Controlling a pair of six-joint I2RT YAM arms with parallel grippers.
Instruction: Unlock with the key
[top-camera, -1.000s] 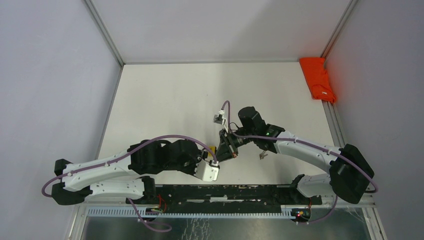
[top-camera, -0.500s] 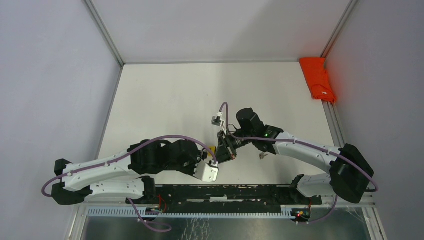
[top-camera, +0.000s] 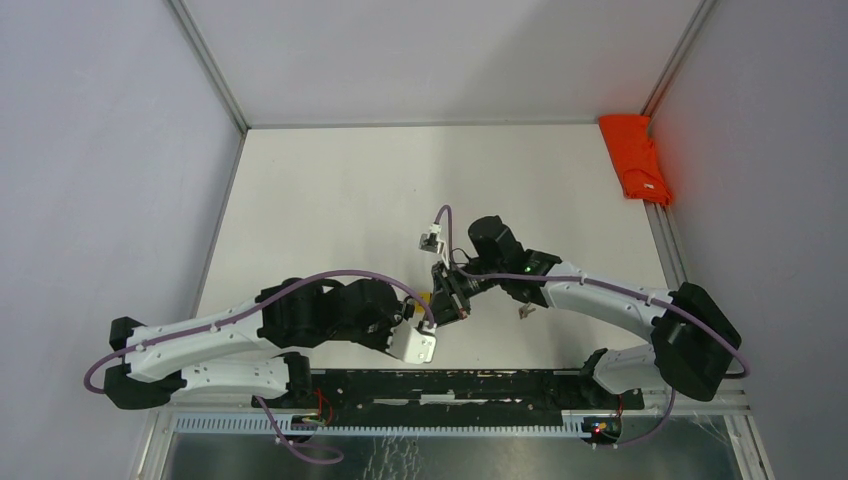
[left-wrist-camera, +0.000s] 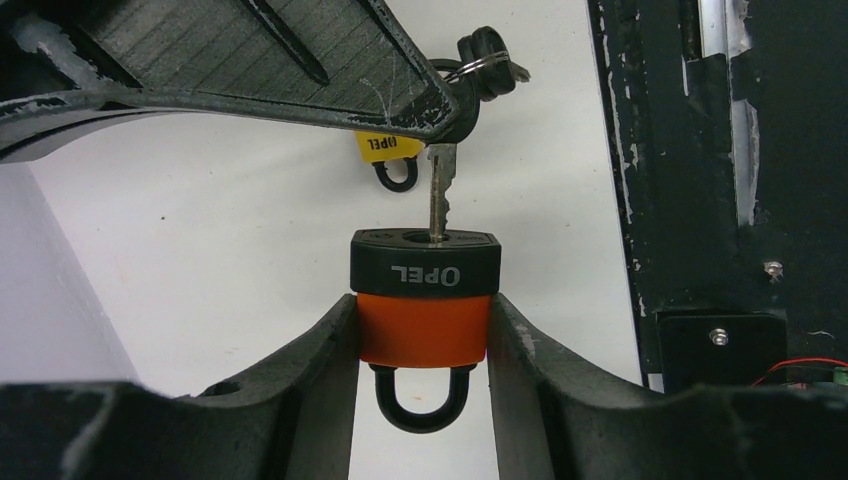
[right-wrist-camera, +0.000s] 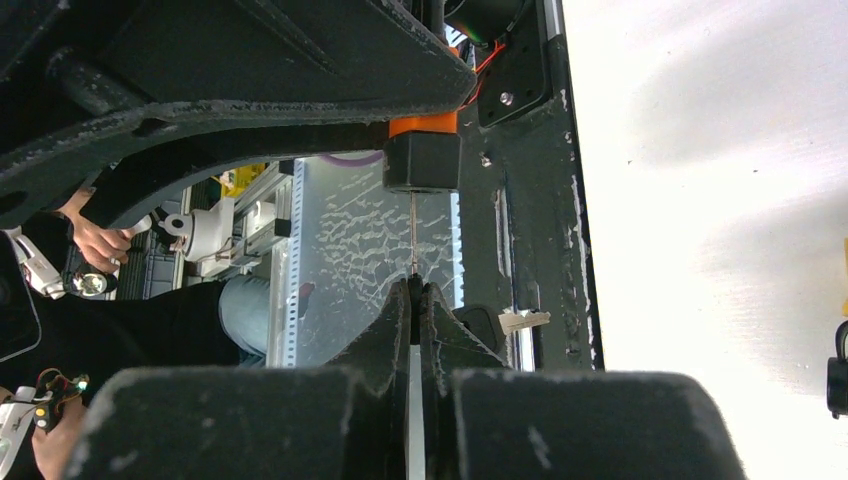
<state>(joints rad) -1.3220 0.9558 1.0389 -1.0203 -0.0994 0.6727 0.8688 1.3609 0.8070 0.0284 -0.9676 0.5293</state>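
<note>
On padlock (left-wrist-camera: 425, 320) body: "OPEL"; key (left-wrist-camera: 440, 190) tip in keyhole.

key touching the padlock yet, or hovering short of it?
Touching. The left wrist view shows the blade of the key entering the keyhole in the black face of the padlock, with no gap between them.

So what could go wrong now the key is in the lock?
The key looks only partly inside the padlock; a turn might bend it or pop it out. The left gripper holds only the padlock's orange sides, so twisting could spin it loose. The right gripper pinches just the key's head; it may slip.
</note>
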